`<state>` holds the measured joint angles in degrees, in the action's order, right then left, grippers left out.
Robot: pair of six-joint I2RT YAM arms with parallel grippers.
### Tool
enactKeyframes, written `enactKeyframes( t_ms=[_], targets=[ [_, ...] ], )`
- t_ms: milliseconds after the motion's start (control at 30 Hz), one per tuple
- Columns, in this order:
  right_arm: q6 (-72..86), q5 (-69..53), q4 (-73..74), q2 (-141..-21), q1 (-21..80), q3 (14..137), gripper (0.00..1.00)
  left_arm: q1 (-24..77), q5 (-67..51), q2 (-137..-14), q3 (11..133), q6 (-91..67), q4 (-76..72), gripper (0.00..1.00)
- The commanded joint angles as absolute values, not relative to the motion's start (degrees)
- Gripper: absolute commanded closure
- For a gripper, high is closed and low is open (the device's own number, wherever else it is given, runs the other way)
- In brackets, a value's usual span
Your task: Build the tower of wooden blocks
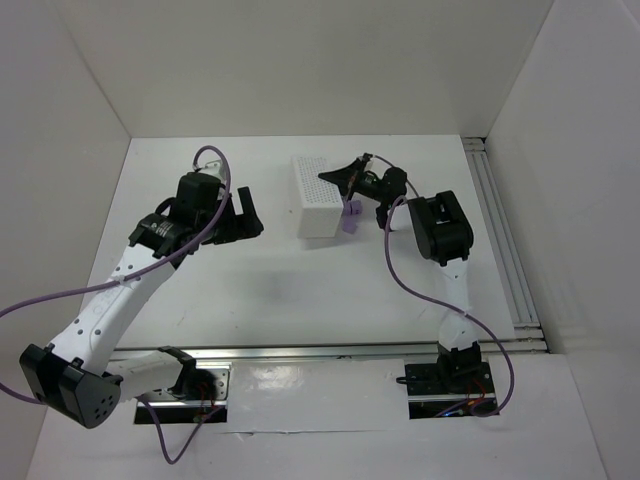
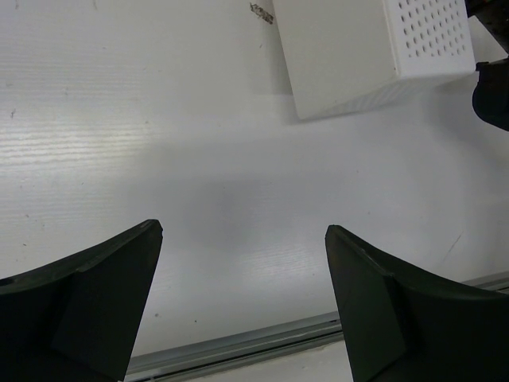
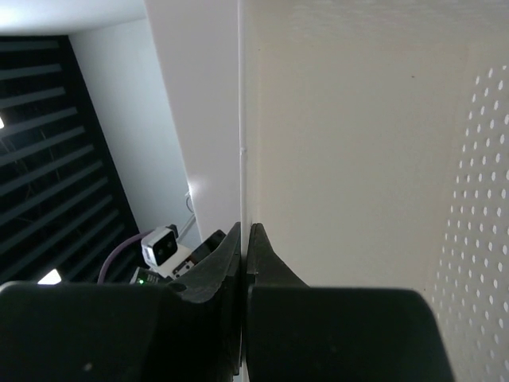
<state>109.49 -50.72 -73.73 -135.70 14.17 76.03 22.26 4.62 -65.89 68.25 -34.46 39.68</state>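
Evidently the step in hand is the right arm moving the white tray clear of the blocks by its rim, and it calls for care, since the wood blocks (image 1: 350, 216) are tiny next to the fingers and stand just beside the right wall of the white tray (image 1: 312, 205), so close that I cannot tell whether they touch it. The right gripper (image 1: 325, 179) grips the tray's rim at the perforated side, up and to the left of the lilac patch rather than over it. In its own wrist view its fingers (image 3: 231, 251) are closed on the tray's thin rim, and they point along the tray's pale wall, with no block in sight. To do this well, I judge it should part its jaws, shift over the blocks and come straight down, one finger slipping into the narrow space by the tray wall without nudging it, then close gently on the faces of a single cube. Whether the lilac patch is a started tower or loose cubes is too small to tell from above. The left gripper (image 1: 246, 214) is spread wide and empty, well apart from the blocks, on the far side of the tray. Its wrist view shows only bare table (image 2: 159, 119) between the fingers, with the tray beyond them.
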Motion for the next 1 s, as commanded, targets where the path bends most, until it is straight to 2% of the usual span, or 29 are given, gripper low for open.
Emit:
enactKeyframes(
  t_ms=[0, 433, 567, 700, 833, 933, 967],
  targets=[
    [112.14, -49.04, -108.28, -137.46, 15.12, 81.20, 1.00, 21.97, 4.22, -64.69, 68.29, -33.22, 39.81, 0.03],
    [109.34, -50.00, -99.42, -143.09, 21.97, 96.05, 1.00, 21.45, 4.75, -64.69, 69.35, -32.70, 40.34, 0.03],
    [109.34, -52.81, -99.40, -143.09, 22.59, 98.96, 1.00, 21.45, 5.88, -65.21, 70.74, -32.17, 41.39, 0.03],
    [105.13, -57.72, -95.47, -137.57, 19.78, 98.96, 1.00, 20.92, 7.56, -63.90, 70.75, -32.17, 41.40, 0.03],
    [88.38, -63.27, -72.39, -130.55, 16.09, 98.96, 1.00, 20.21, 7.56, -62.49, 70.75, -32.17, 40.87, 0.03],
    [65.54, -64.51, -45.96, -124.05, 14.69, 100.36, 1.00, 20.21, 8.17, -61.18, 70.75, -32.78, 40.35, 0.03],
    [49.38, -62.95, -36.40, -122.45, 13.98, 103.16, 1.00, 20.21, 8.17, -61.17, 70.75, -32.78, 40.34, 0.03]
  ],
)
